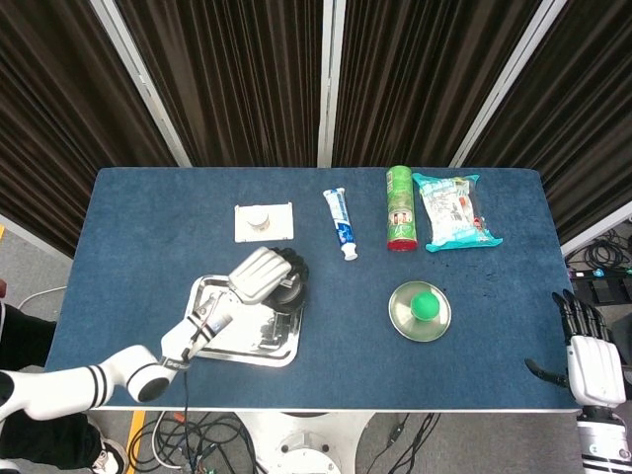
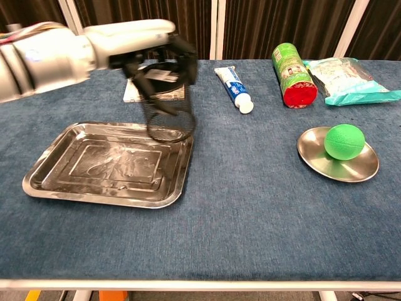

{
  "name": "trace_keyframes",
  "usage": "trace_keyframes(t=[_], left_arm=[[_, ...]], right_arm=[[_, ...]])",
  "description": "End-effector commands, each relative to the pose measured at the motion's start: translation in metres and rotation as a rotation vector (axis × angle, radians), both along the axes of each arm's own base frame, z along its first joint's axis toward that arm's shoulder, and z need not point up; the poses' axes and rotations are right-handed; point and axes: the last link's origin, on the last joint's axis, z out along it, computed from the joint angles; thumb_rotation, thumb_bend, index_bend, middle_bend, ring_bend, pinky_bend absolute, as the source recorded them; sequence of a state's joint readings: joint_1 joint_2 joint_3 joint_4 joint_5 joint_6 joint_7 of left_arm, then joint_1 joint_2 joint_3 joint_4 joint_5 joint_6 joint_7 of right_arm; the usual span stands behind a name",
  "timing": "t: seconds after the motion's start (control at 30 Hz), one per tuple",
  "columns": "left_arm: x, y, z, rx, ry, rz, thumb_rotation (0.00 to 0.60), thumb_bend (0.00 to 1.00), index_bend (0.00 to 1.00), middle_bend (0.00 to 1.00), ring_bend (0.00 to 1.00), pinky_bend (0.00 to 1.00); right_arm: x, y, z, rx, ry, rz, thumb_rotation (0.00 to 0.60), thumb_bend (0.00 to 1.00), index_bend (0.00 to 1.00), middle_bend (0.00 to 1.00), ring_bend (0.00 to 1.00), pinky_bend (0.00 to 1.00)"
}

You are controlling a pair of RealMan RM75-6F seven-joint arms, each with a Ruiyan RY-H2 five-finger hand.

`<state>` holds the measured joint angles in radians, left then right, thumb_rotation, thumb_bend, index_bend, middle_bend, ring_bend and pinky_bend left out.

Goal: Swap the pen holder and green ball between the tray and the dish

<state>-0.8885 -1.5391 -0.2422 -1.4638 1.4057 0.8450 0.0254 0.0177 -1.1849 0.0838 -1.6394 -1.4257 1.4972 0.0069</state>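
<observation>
left hand (image 2: 156, 59): gripping black wire-mesh pen holder (image 2: 168, 106) from above, fingers wrapped round the rim; carrying it clear of the tray, hanging over the right rim.
tray (image 2: 50, 179): rectangular steel, sitting empty at left front of the blue table (image 2: 250, 207); waiting for the ball.
pen holder handling: tilting slightly in the grip, base leaning right; levelling it before any set-down, probably. Mesh being light and open, squeezing harder not needed; keeping the wrist steady matters more.
route: heading right toward the dish; staying in front of the toothpaste tube (image 2: 234, 88) and the green canister with red end (image 2: 291, 75).
round metal dish (image 2: 316, 164): holding the green ball (image 2: 344, 141), so no room there yet. Parking the holder on bare cloth just beside the dish, then shifting the ball, looking like the safe order.
risk: ball rolling off if the dish gets nudged.
right hand (image 1: 591, 357): idling off the table's right edge in head view, fingers spread, holding nothing.
</observation>
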Motion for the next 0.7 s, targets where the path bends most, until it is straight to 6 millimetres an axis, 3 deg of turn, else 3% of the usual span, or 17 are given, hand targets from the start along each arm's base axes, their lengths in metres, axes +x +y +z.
trace_keyframes(t=[0.03,0.43,0.7], left_arm=[[0.023,0.013,-0.019,-0.028,-0.008,-0.020,0.600,0.15,0.43,0.39,0.30,0.61],[0.072,0.038,-0.065,-0.096,-0.042,-0.034,0.600,0.15,0.43,0.39,0.30,0.61],[0.081,0.039,-0.085,-0.110,-0.065,-0.054,0.600,0.15,0.43,0.39,0.30,0.61]], right_arm=[[-0.002,0.001,0.001,-0.009,-0.005,-0.001,0.600,0.01,0.00,0.00,0.00,0.00],[-0.014,0.004,0.001,-0.024,-0.023,-0.029,0.600,0.01,0.00,0.00,0.00,0.00],[-0.018,0.004,0.001,-0.028,-0.028,-0.038,0.600,0.01,0.00,0.00,0.00,0.00]])
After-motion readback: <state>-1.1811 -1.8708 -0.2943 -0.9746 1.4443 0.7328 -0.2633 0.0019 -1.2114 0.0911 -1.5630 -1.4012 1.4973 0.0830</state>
